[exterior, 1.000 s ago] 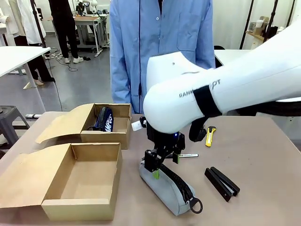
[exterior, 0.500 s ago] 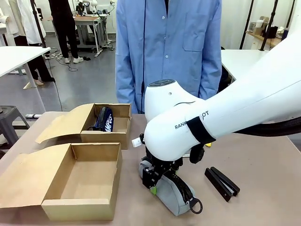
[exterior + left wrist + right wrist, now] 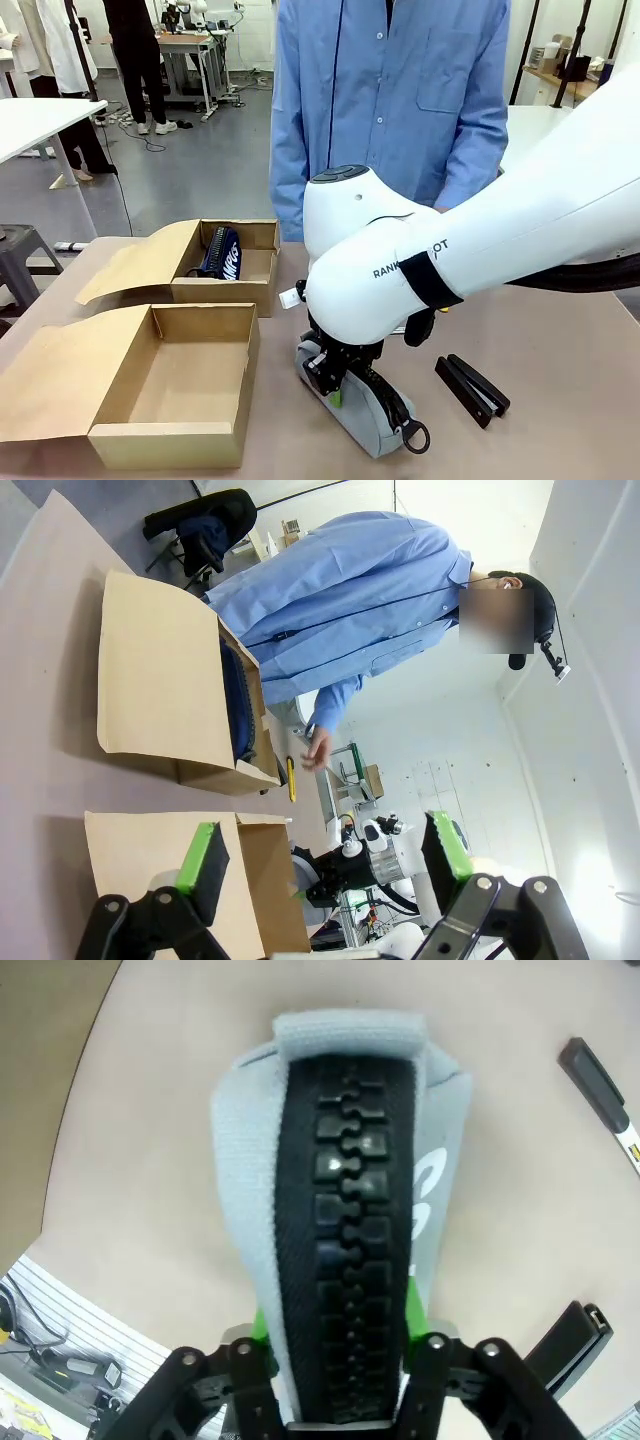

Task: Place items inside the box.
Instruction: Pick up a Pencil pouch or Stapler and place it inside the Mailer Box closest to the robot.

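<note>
You've got a grey woven cloth pouch (image 3: pixel 245 1160) with a chunky black plastic zip (image 3: pixel 350 1220), matt brown cardboard boxes (image 3: pixel 170 440), and a smooth matt table (image 3: pixel 560 335).

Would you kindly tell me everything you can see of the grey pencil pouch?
The grey pencil pouch is soft fabric with a chunky black zip, closed, along its top and a black ring pull at its near end. It lies on the table, zip upward. The right gripper clamps its two sides with green pads.

right end effector (image 3: pixel 335 385) down, clamping | left end effector (image 3: pixel 322 850) fingers spread
</note>
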